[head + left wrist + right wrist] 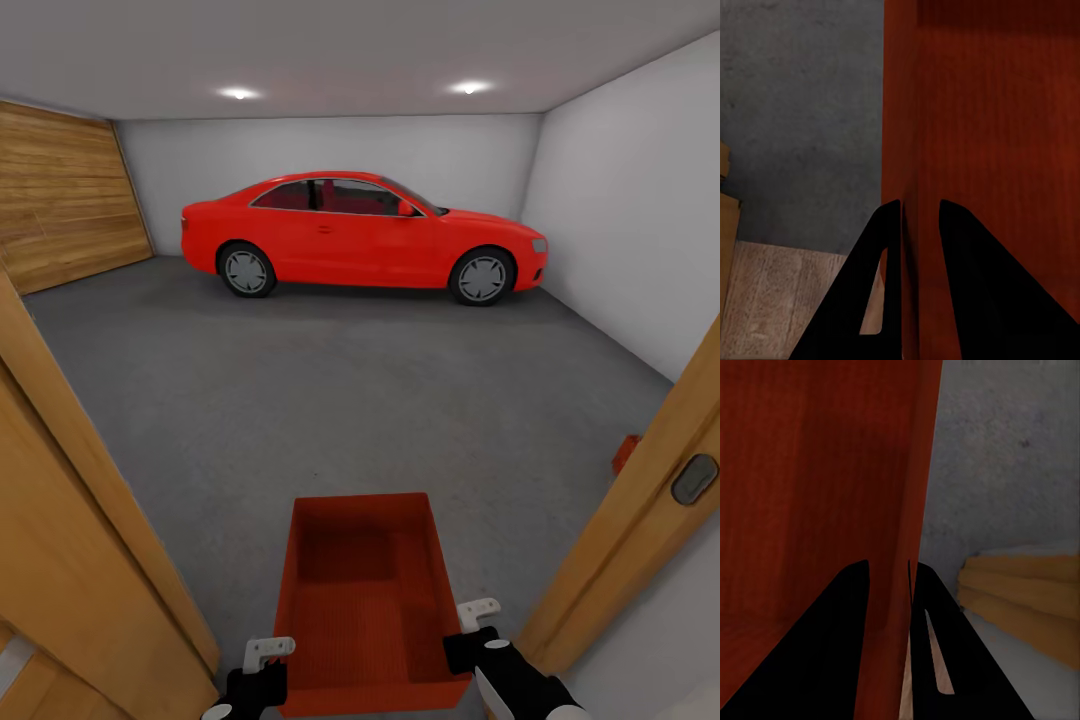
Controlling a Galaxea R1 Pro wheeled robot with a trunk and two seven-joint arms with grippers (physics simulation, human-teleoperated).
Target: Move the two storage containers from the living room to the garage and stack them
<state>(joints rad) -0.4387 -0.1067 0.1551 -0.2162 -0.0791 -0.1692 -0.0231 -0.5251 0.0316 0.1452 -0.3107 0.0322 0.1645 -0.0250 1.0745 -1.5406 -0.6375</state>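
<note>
Bottom centre of head view: orange-red ribbed open-topped plastic bin (365,600) carried by both arms. Left gripper (919,225) pinches bin's left wall, one finger inside, one outside; right gripper (888,581) pinches right wall likewise. Light wooden door frame (70,540) at lower left and right edges; robot at garage threshold. Beyond: dark grey concrete floor (330,400). Small orange-red object (626,452) at mid right, half hidden by frame, possibly second bin; cannot tell. Far: red car (360,237), wooden panel door (65,195) upper left. Judgement: carry nearly done; setting down and stacking remain.
</note>
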